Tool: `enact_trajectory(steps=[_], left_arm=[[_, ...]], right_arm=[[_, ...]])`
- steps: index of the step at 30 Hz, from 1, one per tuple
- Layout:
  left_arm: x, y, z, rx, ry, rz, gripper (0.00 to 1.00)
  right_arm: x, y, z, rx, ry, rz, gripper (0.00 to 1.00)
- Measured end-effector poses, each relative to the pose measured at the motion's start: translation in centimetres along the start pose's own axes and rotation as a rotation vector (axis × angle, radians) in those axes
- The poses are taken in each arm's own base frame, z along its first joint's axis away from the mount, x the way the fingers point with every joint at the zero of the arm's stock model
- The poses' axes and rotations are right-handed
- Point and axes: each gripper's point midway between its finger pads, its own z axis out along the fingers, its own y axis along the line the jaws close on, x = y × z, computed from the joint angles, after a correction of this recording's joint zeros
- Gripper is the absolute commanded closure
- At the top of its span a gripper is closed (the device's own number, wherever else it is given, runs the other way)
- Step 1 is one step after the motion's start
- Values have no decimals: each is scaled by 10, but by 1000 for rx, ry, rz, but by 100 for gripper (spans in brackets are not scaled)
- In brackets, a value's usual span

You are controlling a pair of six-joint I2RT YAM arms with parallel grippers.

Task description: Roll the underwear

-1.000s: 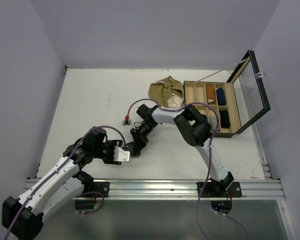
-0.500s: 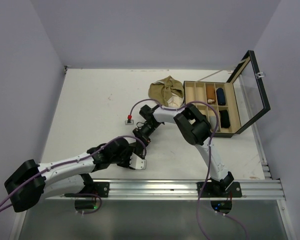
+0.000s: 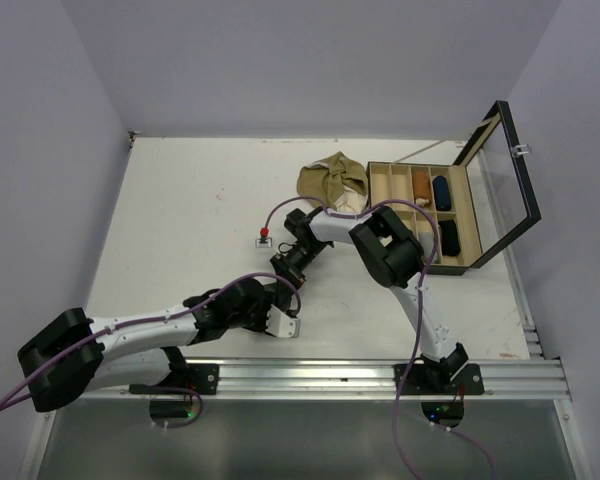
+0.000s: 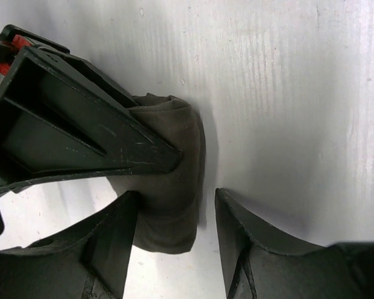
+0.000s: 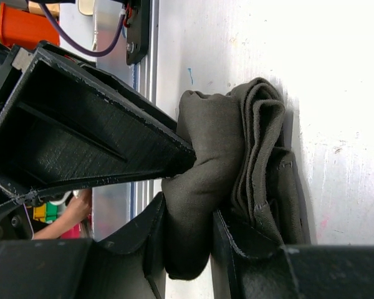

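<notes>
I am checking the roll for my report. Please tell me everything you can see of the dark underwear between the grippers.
The dark underwear is dark olive-brown cloth, bunched into a thick roll, with folded layers and a stitched hem showing on one side. It lies on the white table. The right gripper has its jaws closed on the rounded end. The left gripper has its jaws on either side of another part; whether they press it is unclear. No waistband shows.

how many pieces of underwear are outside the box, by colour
dark brown underwear: 1, pinched in the right gripper
olive-tan underwear: 1, heaped on the table beside the box
cream underwear: 1, in the same heap
total: at least 3
</notes>
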Motion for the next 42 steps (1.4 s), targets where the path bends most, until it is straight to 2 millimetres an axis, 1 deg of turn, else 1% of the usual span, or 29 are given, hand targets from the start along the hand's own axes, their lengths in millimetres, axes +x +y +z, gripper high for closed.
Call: enact_trajectory(steps=[3, 8, 12, 14, 17, 18, 20, 21, 23, 24, 26, 27, 28, 29, 30, 32, 33, 36, 38, 39, 41, 42], left_arm=[[1, -1, -4, 3, 3, -3, 44], [1, -2, -4, 4, 5, -3, 44], [1, 0, -1, -5, 10, 0, 41], [1, 1, 0, -13, 12, 2, 41], [2, 1, 2, -14, 20, 4, 48], [2, 2, 4, -15, 23, 6, 57], [3, 4, 7, -21, 32, 11, 67], [3, 4, 8, -16, 39, 15, 74], [2, 5, 11, -5, 50, 18, 79], [2, 6, 12, 2, 54, 19, 85], [0, 6, 13, 18, 61, 25, 93], [0, 6, 13, 27, 65, 25, 95], [-1, 5, 13, 38, 67, 25, 96], [-1, 5, 13, 48, 70, 24, 99], [-2, 4, 13, 59, 71, 23, 99], [-3, 5, 13, 74, 72, 21, 99], [-3, 6, 14, 82, 75, 24, 99], [-3, 10, 15, 101, 92, 32, 100], [-4, 14, 17, 117, 102, 34, 99], [-5, 14, 18, 130, 105, 36, 100], [-9, 14, 20, 158, 102, 38, 100], [-13, 12, 21, 179, 88, 36, 100]], right_arm=[[0, 0, 0, -1, 3, -4, 100], [0, 0, 1, -4, 6, -3, 100], [0, 0, 1, -6, 7, -1, 100], [0, 0, 1, -8, 7, 1, 100], [0, 0, 1, -8, 8, 0, 100], [0, 0, 1, -9, 9, 2, 100], [0, 1, 1, -10, 11, 7, 100], [0, 0, 0, -9, 11, 10, 100], [1, 0, -2, -6, 10, 18, 100], [1, -1, -4, -5, 8, 21, 93], [2, -1, -6, 0, 8, 23, 87], [2, -1, -6, 3, 10, 23, 78], [1, -2, -7, 11, 14, 23, 73], [0, -1, -8, 20, 21, 24, 68], [0, -2, -9, 35, 32, 26, 61], [-2, -1, -13, 70, 58, 30, 55], [-3, -1, -16, 91, 71, 27, 50], [-8, -1, -23, 151, 116, 19, 48], [-12, -3, -33, 190, 133, 9, 48], [-16, -4, -39, 207, 131, 6, 48], [-29, -10, -56, 253, 103, -31, 48], [-39, -17, -69, 292, 76, -62, 48]])
